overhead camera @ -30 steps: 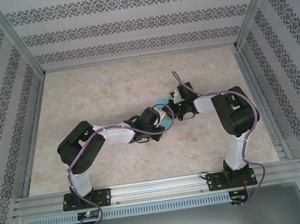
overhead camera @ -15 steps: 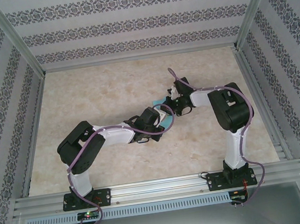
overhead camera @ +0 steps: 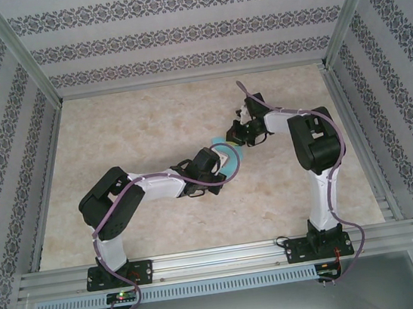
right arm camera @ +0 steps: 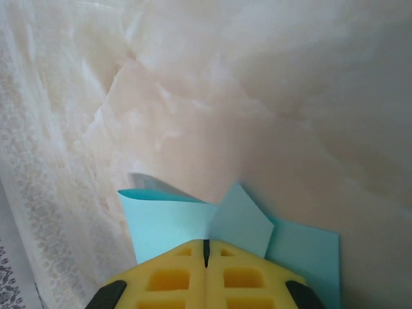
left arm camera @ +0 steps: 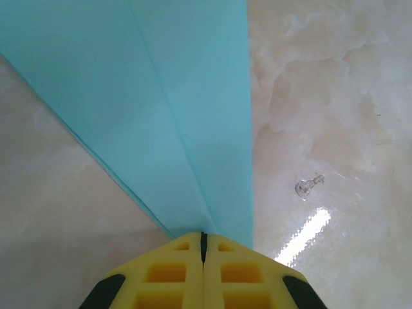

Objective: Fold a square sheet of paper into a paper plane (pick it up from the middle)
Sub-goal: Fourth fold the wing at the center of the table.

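The turquoise sheet of paper [overhead camera: 229, 154] is folded into a tapering, paper-plane-like shape and lies under my two grippers on the table's middle. My left gripper [overhead camera: 223, 160] is shut on its narrow end. In the left wrist view the paper [left arm camera: 180, 96] widens away from the yellow pads [left arm camera: 167, 270], with long creases running to the left gripper [left arm camera: 203, 235]. My right gripper [overhead camera: 238, 138] is shut and slides over the other end. In the right wrist view, curled blue flaps [right arm camera: 167, 215] stand out on both sides of the right gripper [right arm camera: 206, 244].
The marble-patterned tabletop [overhead camera: 142, 125] is bounded by aluminium rails [overhead camera: 205, 257] and patterned walls [overhead camera: 175, 29]. A tiny clear speck [left arm camera: 308, 185] lies on the surface to the right of the paper, beside a streak of glare.
My right arm has drawn up and shifted its gripper toward the far side, sliding along the paper. The paper lies on the table between the grippers. The left arm has stayed put.
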